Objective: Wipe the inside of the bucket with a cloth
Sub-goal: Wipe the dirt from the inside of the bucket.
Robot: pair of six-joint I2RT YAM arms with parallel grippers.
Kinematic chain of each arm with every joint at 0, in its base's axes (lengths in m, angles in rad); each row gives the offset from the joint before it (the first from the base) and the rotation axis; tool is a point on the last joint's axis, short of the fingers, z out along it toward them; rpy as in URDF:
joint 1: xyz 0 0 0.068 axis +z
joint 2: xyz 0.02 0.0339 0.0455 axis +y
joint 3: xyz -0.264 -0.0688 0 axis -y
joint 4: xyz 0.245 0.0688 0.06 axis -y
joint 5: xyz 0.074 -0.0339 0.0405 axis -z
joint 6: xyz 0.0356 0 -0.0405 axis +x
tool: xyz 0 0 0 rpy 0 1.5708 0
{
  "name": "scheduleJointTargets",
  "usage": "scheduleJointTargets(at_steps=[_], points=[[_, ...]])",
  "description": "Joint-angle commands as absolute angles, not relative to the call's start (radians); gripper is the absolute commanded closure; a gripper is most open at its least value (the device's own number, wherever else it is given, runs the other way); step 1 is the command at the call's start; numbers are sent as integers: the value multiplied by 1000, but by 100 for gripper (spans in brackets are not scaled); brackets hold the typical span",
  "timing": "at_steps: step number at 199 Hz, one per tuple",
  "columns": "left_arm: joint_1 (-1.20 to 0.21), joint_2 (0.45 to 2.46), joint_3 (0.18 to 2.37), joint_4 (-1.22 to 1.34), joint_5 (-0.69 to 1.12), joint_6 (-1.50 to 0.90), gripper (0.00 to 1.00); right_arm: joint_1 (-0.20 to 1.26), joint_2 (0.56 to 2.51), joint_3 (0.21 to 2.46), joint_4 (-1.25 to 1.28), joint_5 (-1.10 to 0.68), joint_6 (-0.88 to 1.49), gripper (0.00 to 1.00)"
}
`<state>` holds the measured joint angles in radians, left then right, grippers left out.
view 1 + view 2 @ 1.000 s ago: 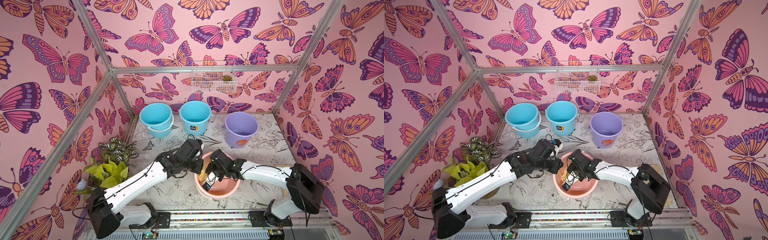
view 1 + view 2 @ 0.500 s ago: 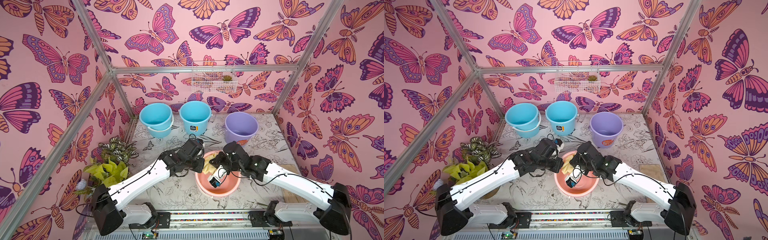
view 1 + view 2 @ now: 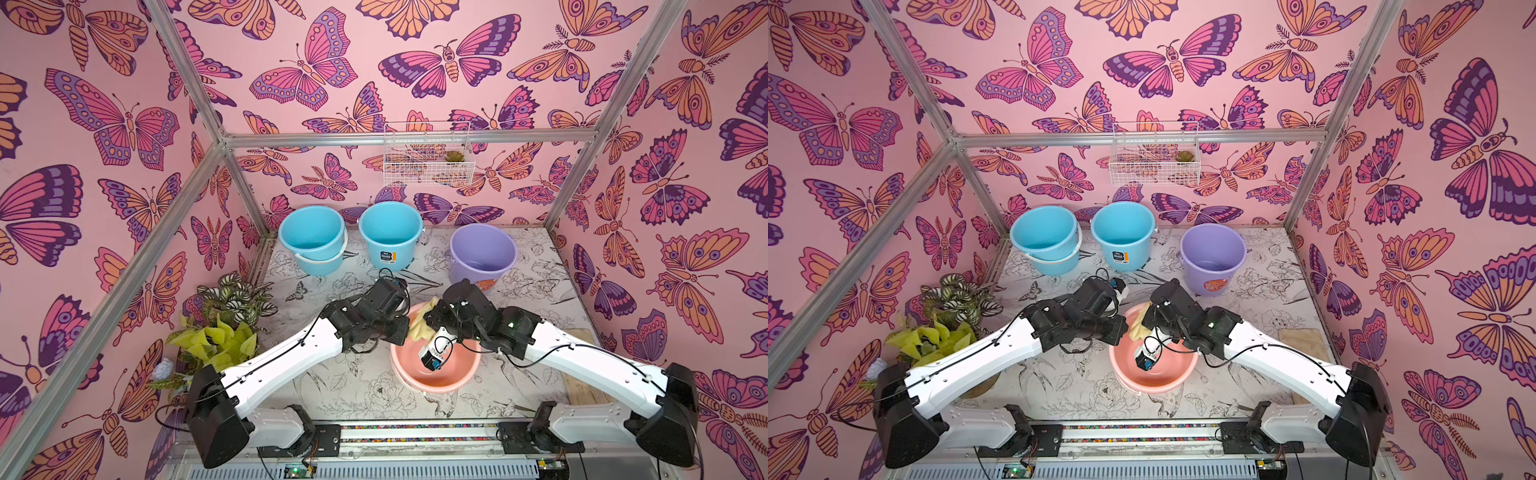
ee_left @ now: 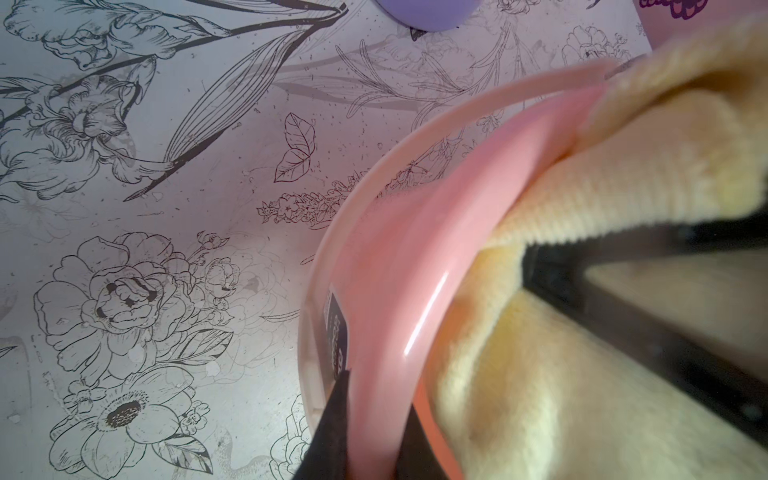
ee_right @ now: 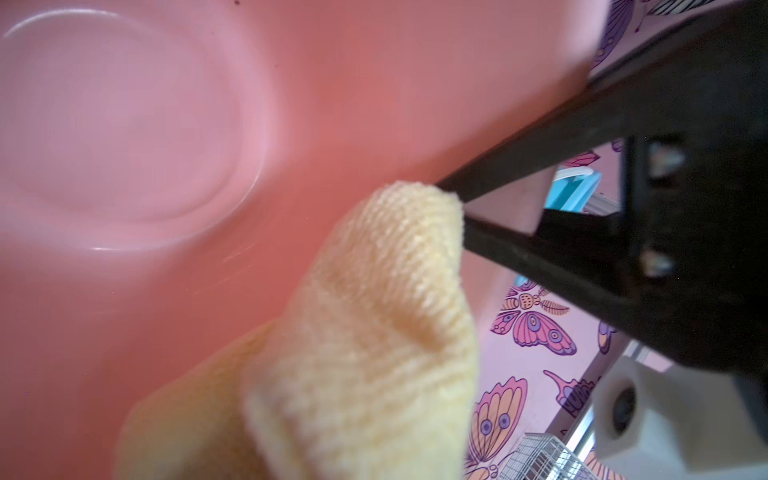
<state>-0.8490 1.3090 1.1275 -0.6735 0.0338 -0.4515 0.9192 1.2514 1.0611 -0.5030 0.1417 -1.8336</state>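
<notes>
The tabletop [image 3: 365, 386] was a white sheet printed with black line drawings of flowers, leaves and butterflies. Pink wallpaper [image 3: 124, 124] with large purple and orange butterflies enclosed it on three sides, behind aluminium framing bars [image 3: 311, 139]. A white wire basket [image 3: 428, 153] hung on the back wall, and potted plants [image 3: 224, 324] filled the front left corner. A flat tan mat [image 3: 1302, 343] lay by the right wall.

In both top views two sky-blue buckets [image 3: 311, 237] [image 3: 390, 232] stood along the back. To their right the lavender bucket [image 3: 482, 262] stood upright with its orange sticker [image 3: 484, 284] facing forward. It lay just beyond the right arm's wrist, and neither gripper reached it.

Both arms met over a salmon-pink bucket [image 3: 440, 384] near the front middle. In the left wrist view the left gripper [image 4: 374, 440] was pinched on this bucket's rim, one finger outside the wall and one inside. In the right wrist view the right gripper [image 5: 453, 199] had its tips pressed together on a fold of the pale-yellow cloth [image 5: 374, 332]. The cloth hung against the pink bucket's inner wall at its far rim.
</notes>
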Motion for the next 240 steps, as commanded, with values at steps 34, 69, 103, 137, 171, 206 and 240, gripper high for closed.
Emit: scheduleJointTargets(at_steps=[34, 69, 103, 137, 171, 206, 240], points=[[-848, 1246, 1143, -675, -13, -468, 100, 939, 1144, 1070, -823, 294, -1651, 100], [-848, 1247, 1147, -674, -21, -472, 100, 980, 1112, 1103, -1059, 211, -1483, 100], [-848, 1254, 1156, -673, -18, -474, 100, 1008, 1097, 1105, -1150, 26, -1348, 100], [-848, 1260, 1160, -673, -17, -480, 100, 1024, 1104, 1095, -1145, -152, -1238, 100], [-848, 1263, 1166, -670, -6, -481, 100, 1040, 1128, 1055, -1001, -273, -1148, 100], [-848, 1262, 1167, -670, 0, -483, 100, 1060, 1148, 1002, -743, -379, -1077, 100], [-848, 1262, 1164, -668, 7, -486, 100, 1084, 1206, 980, -500, -388, -1048, 100]])
